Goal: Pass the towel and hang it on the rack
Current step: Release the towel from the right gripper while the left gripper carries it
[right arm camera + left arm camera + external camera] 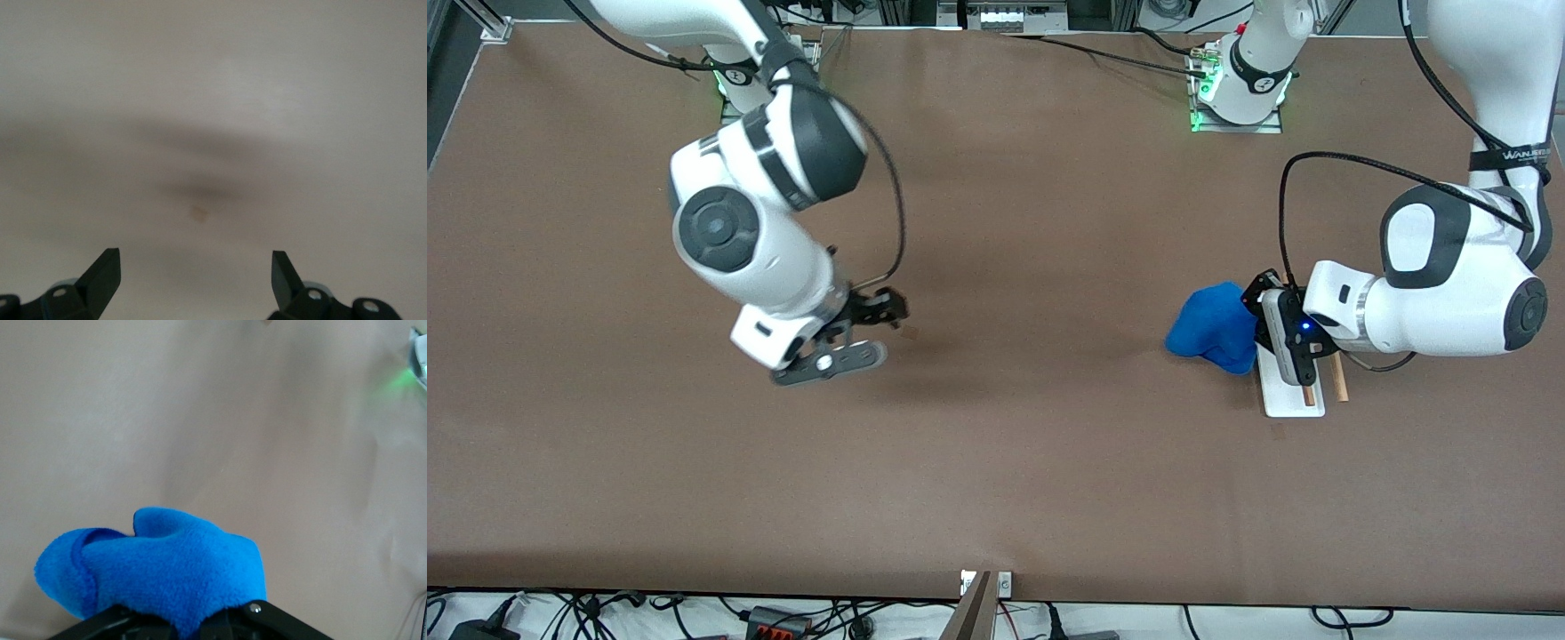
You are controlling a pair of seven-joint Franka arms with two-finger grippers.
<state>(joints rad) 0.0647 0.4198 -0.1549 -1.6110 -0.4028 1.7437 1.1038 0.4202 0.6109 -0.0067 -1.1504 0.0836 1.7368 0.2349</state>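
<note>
The blue towel (1214,329) is bunched up in my left gripper (1256,324), which is shut on it just beside the rack, toward the right arm's end. In the left wrist view the towel (160,567) bulges out between the black fingers (267,617). The rack's white base (1291,406) and two wooden rods (1340,382) show under the left wrist; the remainder of the rack is hidden by the hand. My right gripper (889,311) is open and empty over bare table, apart from the towel. Its fingertips (107,270) stand wide apart in the right wrist view.
The brown table (1032,462) stretches between the two arms. A small tan mark (910,333) lies on the table beside the right gripper and shows in the right wrist view (199,212). Cables and a bracket (983,596) line the table's near edge.
</note>
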